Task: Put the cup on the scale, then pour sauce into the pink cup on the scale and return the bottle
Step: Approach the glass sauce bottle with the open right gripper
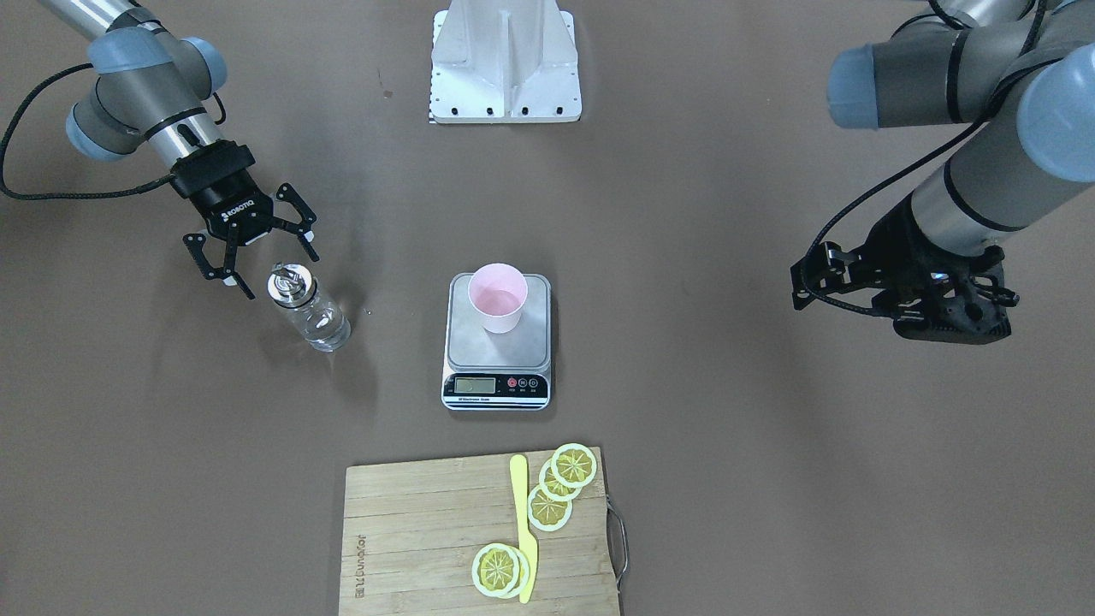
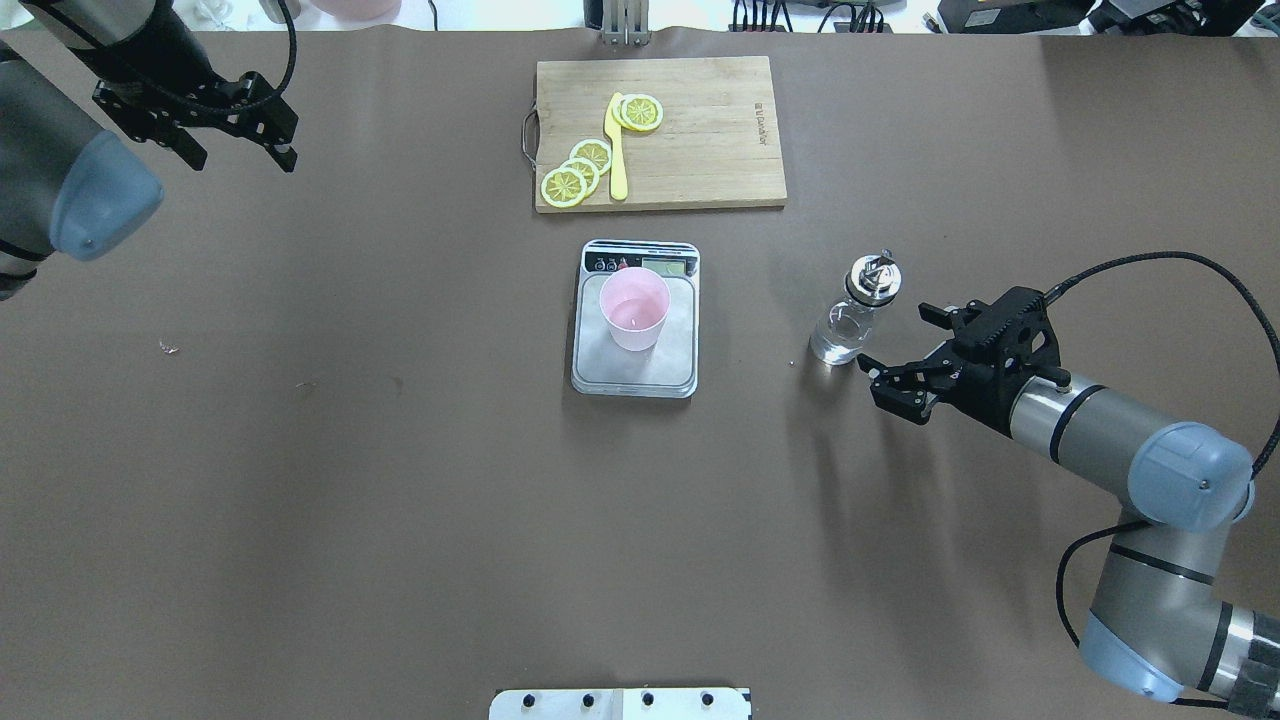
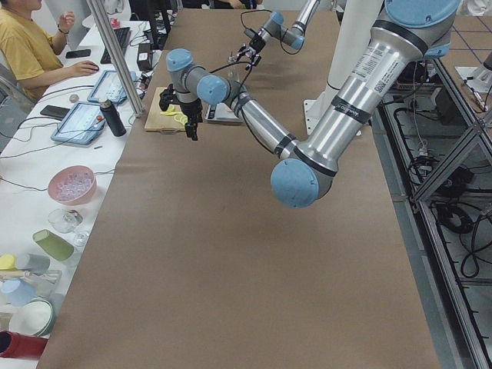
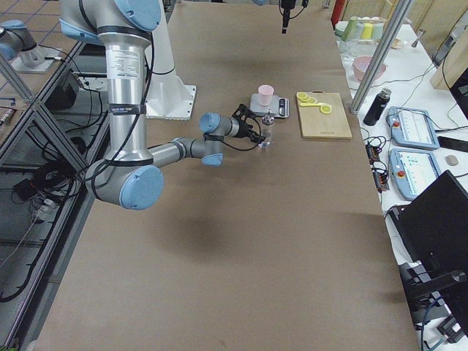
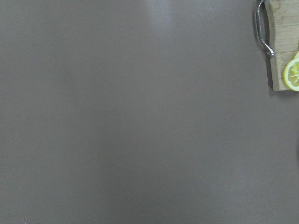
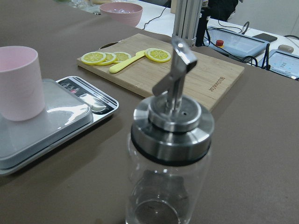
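Note:
The pink cup (image 1: 497, 295) stands upright on the steel scale (image 1: 496, 385) at mid-table; both also show in the overhead view, the cup (image 2: 634, 308) on the scale (image 2: 600, 372). The clear glass bottle (image 2: 852, 322) with its silver pourer cap stands upright on the table to the scale's right. My right gripper (image 2: 898, 347) is open, just beside the bottle and apart from it; its wrist view shows the bottle (image 6: 170, 154) close up, with the cup (image 6: 16, 84) behind it on the left. My left gripper (image 2: 238, 155) is open and empty, high at the far left.
A wooden cutting board (image 2: 700, 130) with lemon slices (image 2: 578, 172) and a yellow knife (image 2: 617, 150) lies beyond the scale. Its handle corner (image 5: 280, 51) shows in the left wrist view. The robot base (image 1: 505, 60) stands at the near edge.

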Robot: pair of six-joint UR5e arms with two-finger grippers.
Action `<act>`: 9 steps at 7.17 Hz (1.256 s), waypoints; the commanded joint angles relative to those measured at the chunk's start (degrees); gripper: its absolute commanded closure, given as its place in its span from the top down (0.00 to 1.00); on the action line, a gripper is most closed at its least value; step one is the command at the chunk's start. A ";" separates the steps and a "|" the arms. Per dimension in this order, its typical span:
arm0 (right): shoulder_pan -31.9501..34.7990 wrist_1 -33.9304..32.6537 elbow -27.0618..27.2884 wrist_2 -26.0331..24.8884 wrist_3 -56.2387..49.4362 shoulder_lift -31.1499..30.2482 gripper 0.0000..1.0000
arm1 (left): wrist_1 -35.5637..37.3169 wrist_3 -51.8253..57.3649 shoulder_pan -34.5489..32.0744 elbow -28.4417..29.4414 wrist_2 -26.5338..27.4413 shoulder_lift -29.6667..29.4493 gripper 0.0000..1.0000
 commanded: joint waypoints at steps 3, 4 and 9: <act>-2.90 -2.16 -0.08 -4.85 1.53 2.39 0.99 | 0.00 0.02 0.00 0.03 0.09 0.04 0.98; -2.90 -1.98 -0.07 -4.76 1.53 2.56 1.00 | 0.00 0.02 0.00 0.03 0.09 0.04 0.98; -2.63 -1.28 -0.78 -4.84 1.53 0.99 1.00 | 0.00 0.02 0.00 0.11 0.18 0.04 0.98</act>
